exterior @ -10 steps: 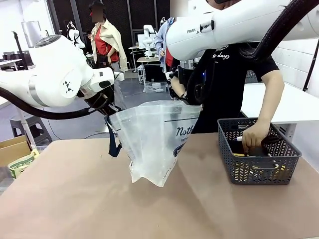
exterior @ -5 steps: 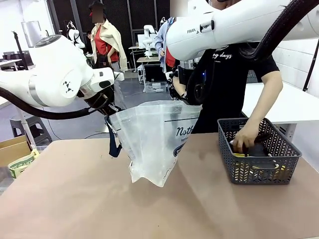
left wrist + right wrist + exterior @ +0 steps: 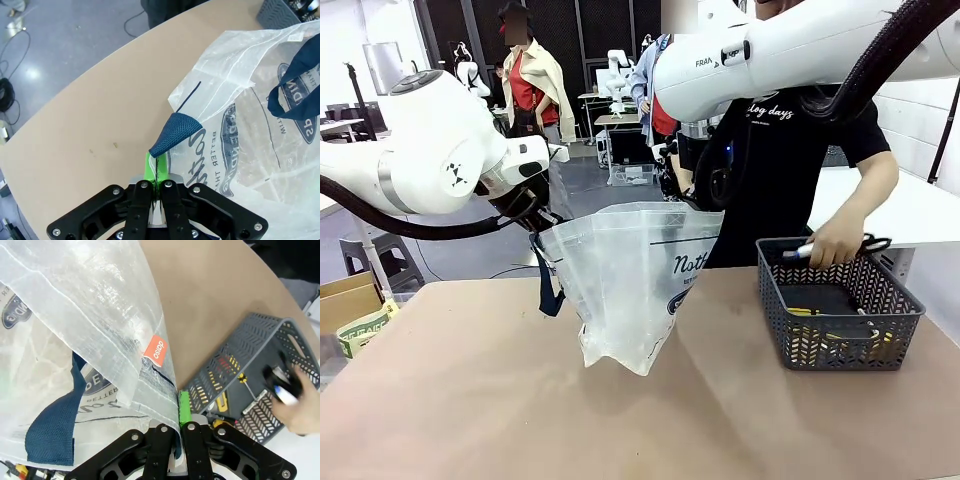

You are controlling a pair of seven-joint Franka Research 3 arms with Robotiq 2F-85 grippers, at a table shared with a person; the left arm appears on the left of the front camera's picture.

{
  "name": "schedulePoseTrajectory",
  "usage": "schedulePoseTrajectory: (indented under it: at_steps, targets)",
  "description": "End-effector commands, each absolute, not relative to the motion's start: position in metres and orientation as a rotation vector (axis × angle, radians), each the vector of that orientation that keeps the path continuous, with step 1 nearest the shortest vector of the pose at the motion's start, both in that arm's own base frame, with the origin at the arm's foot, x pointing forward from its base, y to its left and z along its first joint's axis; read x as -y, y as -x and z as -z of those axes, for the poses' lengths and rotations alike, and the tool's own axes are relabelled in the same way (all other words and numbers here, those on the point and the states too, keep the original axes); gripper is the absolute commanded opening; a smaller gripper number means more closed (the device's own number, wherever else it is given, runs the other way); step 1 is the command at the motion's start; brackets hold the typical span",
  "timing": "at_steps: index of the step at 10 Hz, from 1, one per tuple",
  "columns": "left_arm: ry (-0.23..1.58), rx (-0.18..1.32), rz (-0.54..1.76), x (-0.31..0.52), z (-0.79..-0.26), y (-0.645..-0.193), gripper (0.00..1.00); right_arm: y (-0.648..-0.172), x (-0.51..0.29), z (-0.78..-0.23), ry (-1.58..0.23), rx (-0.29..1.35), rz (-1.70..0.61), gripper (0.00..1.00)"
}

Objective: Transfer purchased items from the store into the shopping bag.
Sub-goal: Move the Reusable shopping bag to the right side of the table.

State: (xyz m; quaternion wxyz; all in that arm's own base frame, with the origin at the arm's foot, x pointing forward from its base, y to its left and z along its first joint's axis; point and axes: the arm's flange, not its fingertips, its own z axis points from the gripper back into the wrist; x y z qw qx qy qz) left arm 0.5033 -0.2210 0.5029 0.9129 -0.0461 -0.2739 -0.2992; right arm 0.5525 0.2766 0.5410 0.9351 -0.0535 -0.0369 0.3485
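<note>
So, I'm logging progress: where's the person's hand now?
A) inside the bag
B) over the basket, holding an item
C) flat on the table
B: the hand grips a small item above the basket's far rim, apart from the bag.

The left arm and right arm are white rounded shells with black ribbed cables. Right arm lettering: probably "FRANKA". The left gripper and right gripper are black, with silver screws and green pads.

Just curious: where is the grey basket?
Front view: the grey lattice basket sits on the table at picture right, right of the shopping bag, below the person's hand.
</note>
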Motion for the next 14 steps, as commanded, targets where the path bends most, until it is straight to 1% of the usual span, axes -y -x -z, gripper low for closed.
schedulePoseTrajectory:
  at_steps: [1, 6, 9, 11, 14]
  targets:
    - [0.084, 0.569, 0.615, 0.218, -0.505, -0.501, 0.0, -0.552, -0.274, -0.542, 0.113, 0.069, -0.699, 0.0]
    - [0.095, 0.564, 0.617, 0.221, -0.503, -0.503, 0.0, -0.552, -0.277, -0.541, 0.109, 0.075, -0.712, 0.0]
    - [0.183, 0.624, 0.639, 0.223, -0.49, -0.523, 0.0, -0.556, -0.275, -0.537, 0.159, 0.091, -0.704, 0.0]
    - [0.19, 0.643, 0.637, 0.226, -0.479, -0.525, 0.0, -0.558, -0.279, -0.534, 0.175, 0.085, -0.743, 0.0]
    - [0.199, 0.626, 0.654, 0.224, -0.472, -0.522, 0.0, -0.563, -0.281, -0.527, 0.206, 0.104, -0.792, 0.0]
